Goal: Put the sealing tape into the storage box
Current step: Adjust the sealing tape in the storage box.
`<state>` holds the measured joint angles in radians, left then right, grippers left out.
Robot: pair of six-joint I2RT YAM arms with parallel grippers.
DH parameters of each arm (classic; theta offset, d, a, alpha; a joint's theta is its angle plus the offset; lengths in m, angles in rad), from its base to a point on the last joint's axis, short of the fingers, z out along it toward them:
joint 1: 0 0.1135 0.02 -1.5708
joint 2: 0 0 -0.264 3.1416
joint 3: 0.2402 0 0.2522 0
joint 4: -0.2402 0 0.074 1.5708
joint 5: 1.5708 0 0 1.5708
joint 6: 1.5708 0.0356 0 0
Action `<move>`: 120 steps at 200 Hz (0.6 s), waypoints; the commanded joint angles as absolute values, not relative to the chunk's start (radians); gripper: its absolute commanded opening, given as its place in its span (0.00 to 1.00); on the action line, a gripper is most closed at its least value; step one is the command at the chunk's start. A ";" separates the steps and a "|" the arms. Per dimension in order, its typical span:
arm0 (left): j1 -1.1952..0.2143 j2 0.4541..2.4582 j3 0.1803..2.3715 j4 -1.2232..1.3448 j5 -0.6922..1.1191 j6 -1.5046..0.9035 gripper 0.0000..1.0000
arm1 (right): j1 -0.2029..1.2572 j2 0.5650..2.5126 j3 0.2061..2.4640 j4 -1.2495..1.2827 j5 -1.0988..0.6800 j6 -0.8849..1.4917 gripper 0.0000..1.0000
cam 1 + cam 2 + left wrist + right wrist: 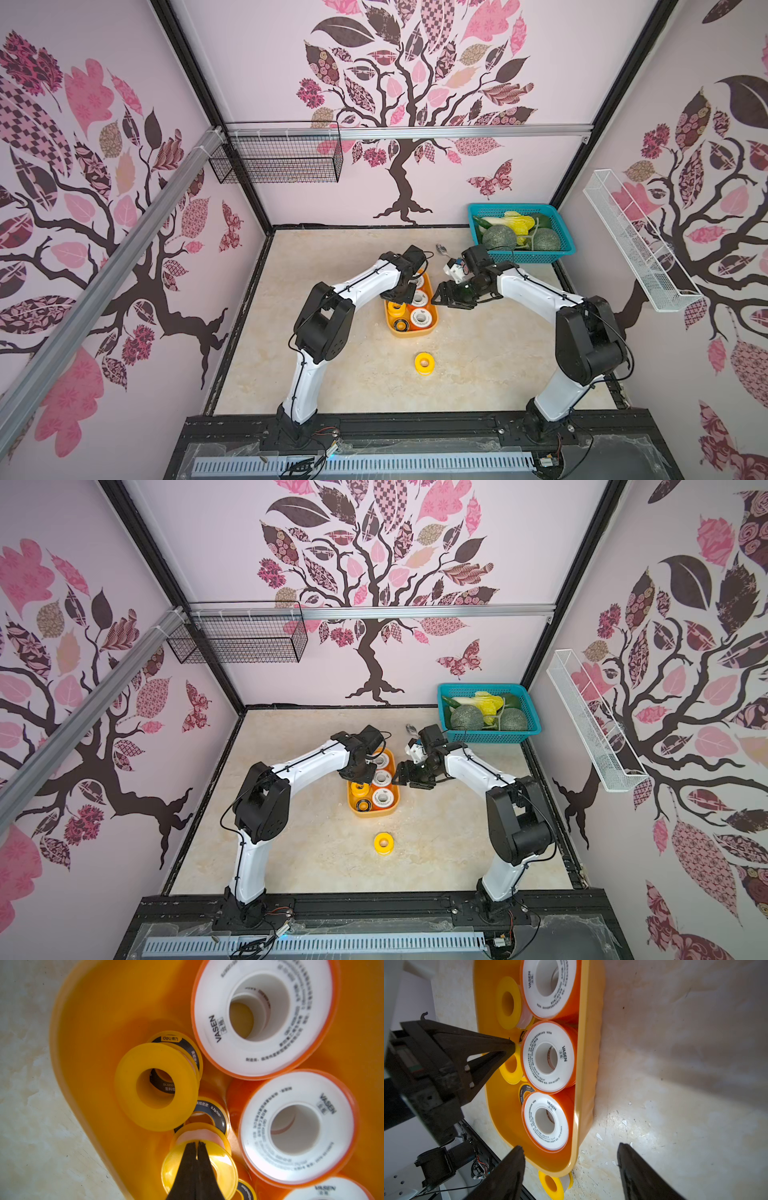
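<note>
Left wrist view: the left jaws are shut and empty, tips over a yellow roll (224,1167) inside the tub (87,1022). Pressing further could topple the stacked rolls. The right jaws gape empty beside the tub. A loose roll (424,363) lies on the worktop (478,374), well clear of both.

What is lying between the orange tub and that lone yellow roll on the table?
Nothing: both top views show only bare tabletop between the storage box and the loose yellow roll.
</note>
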<state>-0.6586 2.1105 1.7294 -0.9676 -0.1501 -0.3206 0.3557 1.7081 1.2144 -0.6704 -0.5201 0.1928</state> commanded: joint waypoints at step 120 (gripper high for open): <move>-0.652 2.119 1.708 -0.909 -0.176 -0.316 0.03 | 0.350 1.710 1.211 -0.678 -0.522 0.175 0.75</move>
<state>-0.6586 2.1143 1.7287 -0.9340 -0.1787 -0.3172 0.3557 1.7081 1.2144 -0.6708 -0.5201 0.1928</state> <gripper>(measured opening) 0.050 0.750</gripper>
